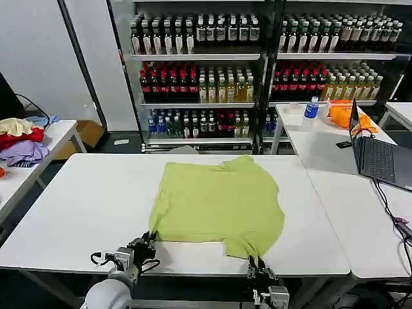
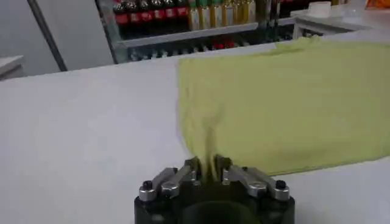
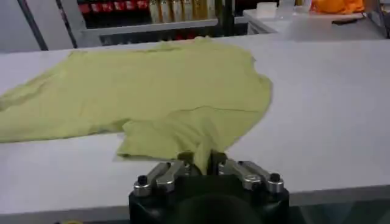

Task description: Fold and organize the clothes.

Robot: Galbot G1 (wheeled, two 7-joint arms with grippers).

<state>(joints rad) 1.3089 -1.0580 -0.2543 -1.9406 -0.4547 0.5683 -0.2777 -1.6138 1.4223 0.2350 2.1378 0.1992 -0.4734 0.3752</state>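
Observation:
A lime yellow-green T-shirt (image 1: 215,203) lies spread on the white table (image 1: 84,206), plain side up. My left gripper (image 1: 152,240) is at the shirt's near left corner, shut on a pinch of fabric. In the left wrist view the T-shirt (image 2: 286,103) rises into the left gripper (image 2: 208,167). My right gripper (image 1: 257,264) is at the near right corner by the table's front edge, shut on the shirt's sleeve. The right wrist view shows the T-shirt (image 3: 152,91) with its sleeve bunched into the right gripper (image 3: 202,159).
A second white table (image 1: 335,187) adjoins on the right with an open laptop (image 1: 376,154), a cable, an orange cloth (image 1: 344,112) and a bottle. A side table at far left bears a pile of garments (image 1: 20,138). Drink shelves (image 1: 257,71) stand behind.

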